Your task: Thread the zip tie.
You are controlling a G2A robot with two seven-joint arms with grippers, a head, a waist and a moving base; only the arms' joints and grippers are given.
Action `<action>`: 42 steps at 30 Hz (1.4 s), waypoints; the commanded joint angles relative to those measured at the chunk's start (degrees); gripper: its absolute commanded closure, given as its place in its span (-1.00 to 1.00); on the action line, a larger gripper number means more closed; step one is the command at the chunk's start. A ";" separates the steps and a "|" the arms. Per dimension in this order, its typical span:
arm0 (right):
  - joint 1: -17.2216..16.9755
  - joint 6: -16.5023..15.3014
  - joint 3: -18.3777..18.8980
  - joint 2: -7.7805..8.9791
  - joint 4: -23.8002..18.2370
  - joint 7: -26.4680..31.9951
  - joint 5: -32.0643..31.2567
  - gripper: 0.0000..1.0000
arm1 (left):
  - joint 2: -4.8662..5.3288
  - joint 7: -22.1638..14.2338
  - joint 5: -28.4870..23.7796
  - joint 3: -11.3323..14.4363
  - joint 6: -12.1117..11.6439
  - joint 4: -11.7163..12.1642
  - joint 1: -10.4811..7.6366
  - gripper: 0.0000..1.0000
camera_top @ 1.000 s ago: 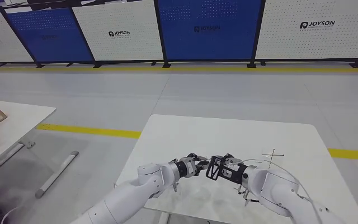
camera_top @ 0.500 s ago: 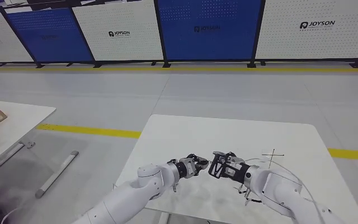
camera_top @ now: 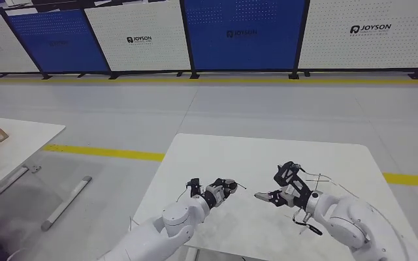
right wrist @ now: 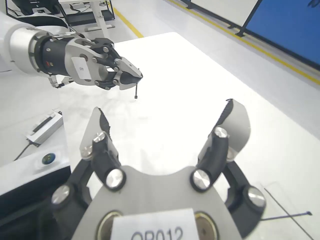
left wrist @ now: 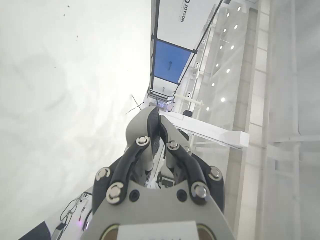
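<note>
My left gripper (camera_top: 230, 185) hovers over the near-left part of the white table (camera_top: 261, 153), shut on a thin black zip tie (right wrist: 135, 91). The tie's short end with the head hangs below the fingertips; in the left wrist view a tip of the zip tie (left wrist: 156, 101) pokes out past the closed pads. My right gripper (camera_top: 272, 183) is a short way to the right of it, open with nothing between its fingers (right wrist: 100, 119), and faces the left gripper (right wrist: 136, 76).
Two loose black zip ties (camera_top: 319, 179) lie crossed on the table's right side, behind the right gripper (right wrist: 166, 112). A small grey box (right wrist: 45, 126) with a cable lies off the near-left table edge. Another white table (camera_top: 26, 140) stands far left.
The two grippers were tip to tip; the right gripper has drawn back to the right and stands open. The left gripper has shifted slightly left, still holding the tie.
</note>
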 commanded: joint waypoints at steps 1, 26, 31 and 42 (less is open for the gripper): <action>-0.04 0.00 0.01 -0.02 -0.09 -0.15 -0.21 -1.00 | 0.01 -0.03 -0.15 -0.02 0.04 -0.01 -0.01 1.00; 3.80 0.00 1.27 -1.22 9.88 19.06 42.92 -1.00 | -1.65 7.72 29.68 1.97 -15.08 2.99 3.03 1.00; 7.20 0.00 0.83 -2.69 17.72 29.30 57.52 -1.00 | -1.69 8.30 31.61 1.72 -15.54 2.74 3.75 1.00; 6.94 0.15 0.81 -2.74 17.69 28.67 57.35 -1.00 | -1.74 8.11 31.96 1.61 -15.65 2.65 3.73 1.00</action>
